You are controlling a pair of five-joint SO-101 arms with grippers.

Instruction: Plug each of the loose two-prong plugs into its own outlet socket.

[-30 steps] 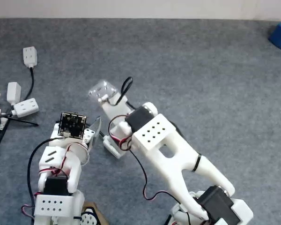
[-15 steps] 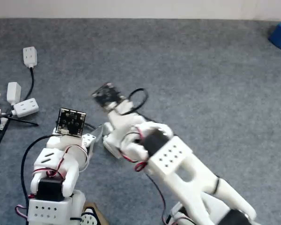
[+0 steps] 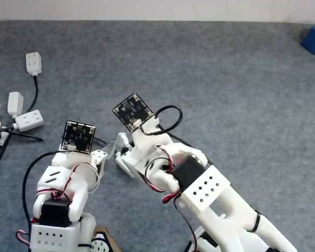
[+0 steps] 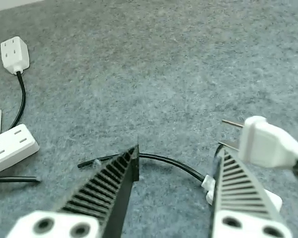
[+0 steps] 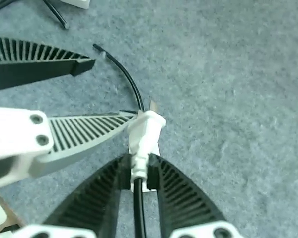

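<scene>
Your right gripper (image 5: 139, 168) clamps ribbed black jaws on a smooth white two-prong plug (image 5: 145, 130). Just beside the plug, your left gripper (image 4: 179, 150) is part open, empty. Beyond the plug, blocky white outlet sockets (image 4: 12, 144) lie on the fuzzy grey bench (image 4: 188, 59).

The whole table is under grey carpet (image 3: 241, 79), matt and fuzzy with a short, rough nap. The two-prong plug (image 5: 144, 131) is smooth white plastic with a bit of sheen, and its prongs (image 4: 232, 123) look like bare, dull metal. Its cord (image 5: 137, 208) is black, smooth and rubbery-looking. The right gripper (image 5: 139, 161), pinching that plug, has matt black plastic fingers with ribbed faces on white plastic bases. The left gripper (image 4: 179, 151), just beside the plug, is the same stuff. The arm shell (image 3: 207, 189) behind the plug is matt white plastic. Well away from the plug, an outlet socket (image 4: 14, 53) is smooth white plastic.
</scene>
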